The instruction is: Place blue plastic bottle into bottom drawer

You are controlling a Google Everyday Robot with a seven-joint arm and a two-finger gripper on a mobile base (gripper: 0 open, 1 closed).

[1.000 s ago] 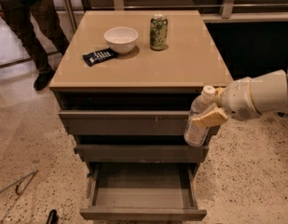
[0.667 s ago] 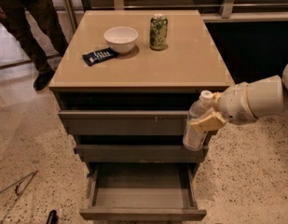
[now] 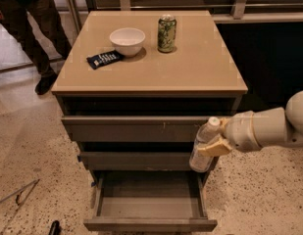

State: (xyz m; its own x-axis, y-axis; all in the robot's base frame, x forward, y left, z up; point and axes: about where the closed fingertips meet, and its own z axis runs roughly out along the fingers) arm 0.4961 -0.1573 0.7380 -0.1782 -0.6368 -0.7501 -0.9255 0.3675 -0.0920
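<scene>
The blue plastic bottle (image 3: pixel 202 149), clear with a white cap, is held tilted in front of the cabinet's right side, at the level of the middle drawer. My gripper (image 3: pixel 215 145) comes in from the right on a white arm and is shut on the bottle's middle. The bottom drawer (image 3: pixel 148 223) is pulled open below and to the left of the bottle; its inside is bare. The bottle hangs above the drawer's right rear corner.
On the tan cabinet top (image 3: pixel 200 67) stand a white bowl (image 3: pixel 127 41), a green patterned can (image 3: pixel 166 33) and a dark packet (image 3: pixel 105 58). A person's legs (image 3: pixel 28 38) stand at the far left. A thin metal object (image 3: pixel 16 194) lies on the speckled floor at left.
The gripper with the bottle has moved slightly left and down, closer to the open bottom drawer.
</scene>
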